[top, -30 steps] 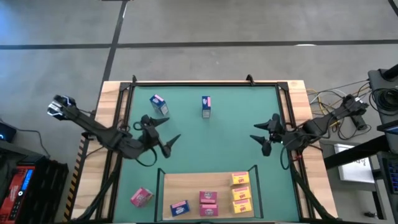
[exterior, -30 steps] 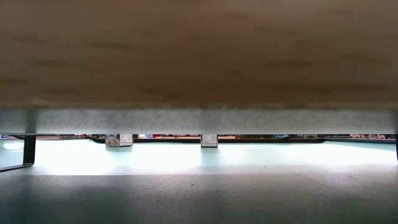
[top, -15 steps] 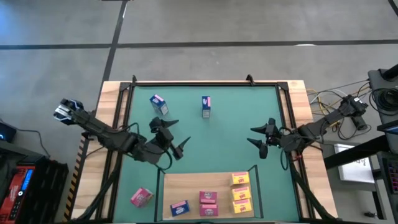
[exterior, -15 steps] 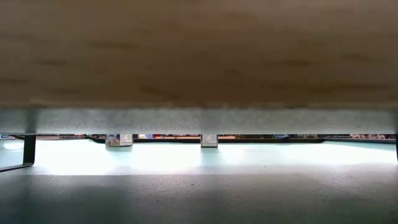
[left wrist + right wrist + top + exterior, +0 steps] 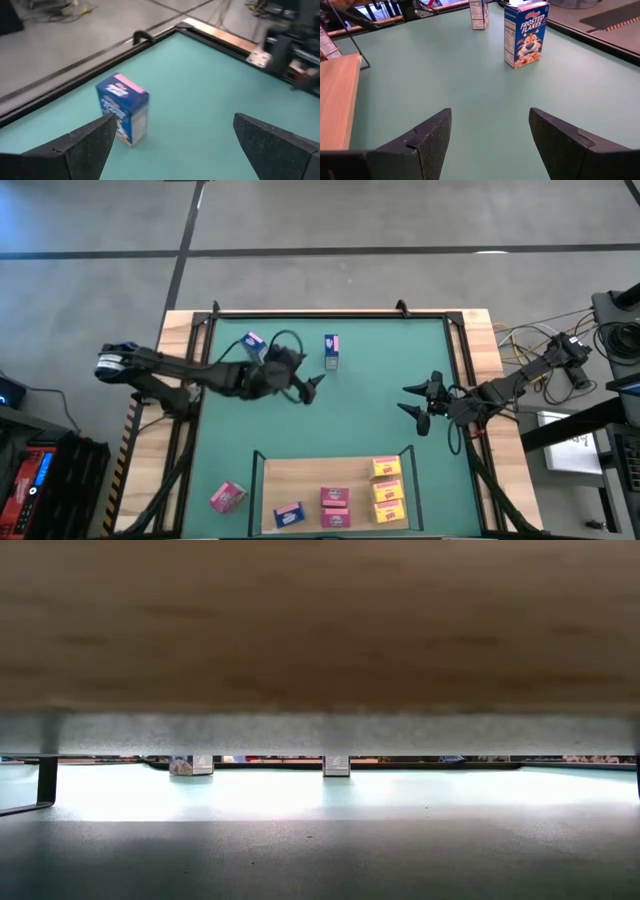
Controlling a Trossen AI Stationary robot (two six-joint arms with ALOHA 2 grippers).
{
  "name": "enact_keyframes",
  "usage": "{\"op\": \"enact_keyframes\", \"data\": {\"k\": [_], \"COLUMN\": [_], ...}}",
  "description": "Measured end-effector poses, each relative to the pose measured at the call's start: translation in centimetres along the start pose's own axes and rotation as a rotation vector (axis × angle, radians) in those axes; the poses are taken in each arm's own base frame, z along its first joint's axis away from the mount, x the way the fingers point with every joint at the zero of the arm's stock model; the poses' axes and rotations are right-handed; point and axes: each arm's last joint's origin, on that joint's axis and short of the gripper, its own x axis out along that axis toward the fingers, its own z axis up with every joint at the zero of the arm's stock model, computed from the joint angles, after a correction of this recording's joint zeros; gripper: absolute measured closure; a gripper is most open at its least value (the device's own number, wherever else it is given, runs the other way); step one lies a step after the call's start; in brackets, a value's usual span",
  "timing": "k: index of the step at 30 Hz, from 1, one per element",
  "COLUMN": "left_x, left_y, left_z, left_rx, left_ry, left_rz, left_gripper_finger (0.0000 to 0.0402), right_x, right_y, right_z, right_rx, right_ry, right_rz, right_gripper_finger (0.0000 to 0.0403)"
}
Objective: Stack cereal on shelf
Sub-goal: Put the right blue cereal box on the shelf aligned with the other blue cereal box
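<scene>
the wooden table (image 5: 480,330) carries a green mat (image 5: 370,410); the shelf (image 5: 300,480) sits at its 6 o'clock edge, holding 6 boxes.

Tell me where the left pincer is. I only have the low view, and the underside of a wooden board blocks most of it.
Observer: The left pincer is open over the green mat, close to an upright blue box.
Operator: What's on the shelf?
Observer: The shelf holds six boxes: three yellow boxes, two pink boxes and one blue one.
Operator: And the right pincer?
Observer: The right pincer is open and empty, over the mat's right side.
</scene>
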Motion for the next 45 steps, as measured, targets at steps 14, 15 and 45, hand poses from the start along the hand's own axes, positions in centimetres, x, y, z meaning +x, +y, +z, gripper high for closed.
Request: {"op": "enact_keyframes", "data": {"k": [14,15,45], "left_x": [5.8,6.1,7.8], "left_y": [-1.3,-1.4,-0.2], "left_z": [1.8,1.8,3.2], "left_rx": [-0.027,-0.015,-0.446], "left_ry": [0.108,0.128,0.231], "left_rz": [-0.009,0.004,0.328], "left_gripper_finger": [0.0018,0.0018,0.0018], "right_x": [0.0,0.0,0.0], "right_y": [0.0,0.0,0.0], "right_z": [0.0,0.0,0.0], "right_rx": [-0.002,-0.002,-0.002], "right_ry": [0.001,0.001,0.001], "right_rz": [0.0,0.0,-0.001], "right_gripper_finger": [0.0147,0.0146,0.0147]}}
